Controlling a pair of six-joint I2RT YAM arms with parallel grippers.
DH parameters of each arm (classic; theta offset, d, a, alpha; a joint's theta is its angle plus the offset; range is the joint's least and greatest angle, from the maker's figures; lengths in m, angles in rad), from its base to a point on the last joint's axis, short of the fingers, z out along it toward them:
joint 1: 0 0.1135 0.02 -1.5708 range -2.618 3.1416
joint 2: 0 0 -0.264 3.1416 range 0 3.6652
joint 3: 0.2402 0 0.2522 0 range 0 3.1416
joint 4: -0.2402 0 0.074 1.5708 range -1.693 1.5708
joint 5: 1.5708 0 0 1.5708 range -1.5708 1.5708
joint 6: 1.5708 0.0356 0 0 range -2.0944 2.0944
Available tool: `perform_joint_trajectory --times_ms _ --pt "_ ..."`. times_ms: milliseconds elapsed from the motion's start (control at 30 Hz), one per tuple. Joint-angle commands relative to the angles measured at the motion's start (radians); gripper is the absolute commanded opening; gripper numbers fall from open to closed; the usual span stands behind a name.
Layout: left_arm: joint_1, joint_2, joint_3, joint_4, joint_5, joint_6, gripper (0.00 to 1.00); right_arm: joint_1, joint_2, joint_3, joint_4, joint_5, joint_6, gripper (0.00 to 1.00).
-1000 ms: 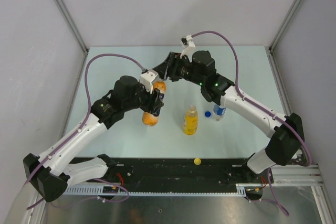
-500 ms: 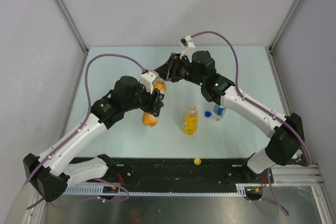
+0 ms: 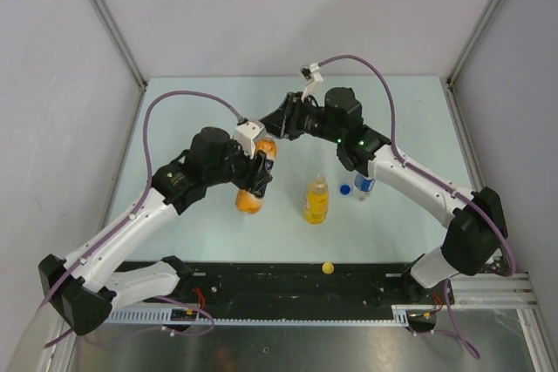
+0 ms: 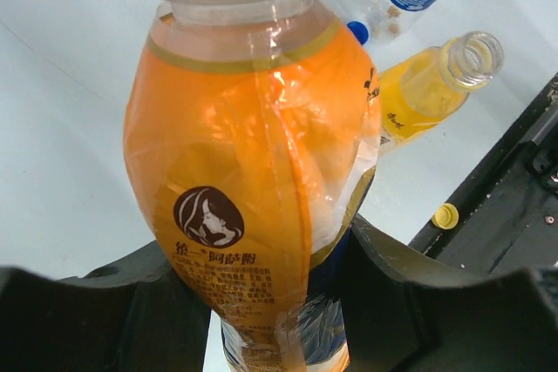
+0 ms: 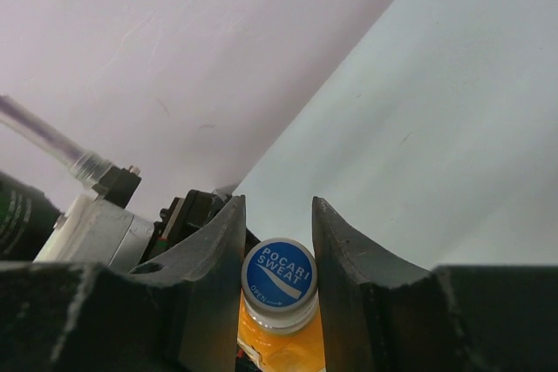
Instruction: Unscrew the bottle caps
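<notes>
Left gripper (image 4: pixel 266 254) clamped on orange bottle (image 4: pixel 244 154). Right wrist view alone shows right gripper (image 5: pixel 277 215) closed on Pocari Sweat cap (image 5: pixel 279 274). Left wrist view: yellow bottle (image 4: pixel 427 84) mouth open, yellow cap (image 4: pixel 445 215) apart.

Desk (image 3: pixel 423 115): pale blue-green top, smooth, matte, faint scuffs in right wrist view.
Back wall (image 3: pixel 296 6): plain light grey panel, meets desk at far edge.
Left wall (image 3: pixel 52 128), right wall (image 3: pixel 523 111): same grey panels, closing in both sides.
Two metal frame posts, left (image 3: pixel 106 19) and right (image 3: pixel 486 19), slant down to desk's far corners.
Black strip (image 3: pixel 261 285) along desk's near edge.
White slotted duct (image 3: pixel 139 313) just below strip.
Grey metal sheet (image 3: pixel 305 350) nearest camera.
</notes>
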Motion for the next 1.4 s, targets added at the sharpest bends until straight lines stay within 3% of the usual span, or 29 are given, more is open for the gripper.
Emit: perform_joint_trajectory --times_ms 0,133,400,567,700,833,933,1167,1233,1367 --pt "-0.006 -0.028 0.069 0.049 0.083 0.009 0.01 -0.033 -0.058 -0.064 0.149 -0.17 0.023 0.0" --pt "-0.005 -0.039 0.086 0.05 0.163 0.014 0.0 -0.076 -0.083 -0.131 0.294 -0.28 0.087 0.0" --pt "-0.005 -0.028 0.142 0.06 0.529 0.026 0.0 -0.093 -0.129 -0.207 0.448 -0.414 0.07 0.0" --pt "-0.004 -0.027 0.195 0.078 0.715 0.04 0.0 -0.103 -0.131 -0.239 0.642 -0.545 0.126 0.0" --pt "-0.005 -0.074 0.201 0.109 0.783 0.067 0.0 -0.125 -0.087 -0.254 0.922 -0.663 0.314 0.0" --pt "-0.005 -0.119 0.183 0.156 0.86 0.082 0.0 -0.158 0.008 -0.256 1.362 -0.702 0.622 0.0" --pt "-0.005 -0.129 0.17 0.173 0.881 0.076 0.0 -0.161 0.026 -0.255 1.435 -0.719 0.662 0.0" --pt "-0.005 -0.13 0.137 0.182 0.838 0.067 0.0 -0.176 0.022 -0.255 1.432 -0.697 0.664 0.0" --pt "-0.005 -0.131 0.13 0.182 0.817 0.066 0.0 -0.185 0.021 -0.255 1.425 -0.686 0.667 0.09" --pt "-0.005 -0.128 0.114 0.182 0.777 0.071 0.0 -0.199 0.016 -0.256 1.401 -0.661 0.662 0.56"
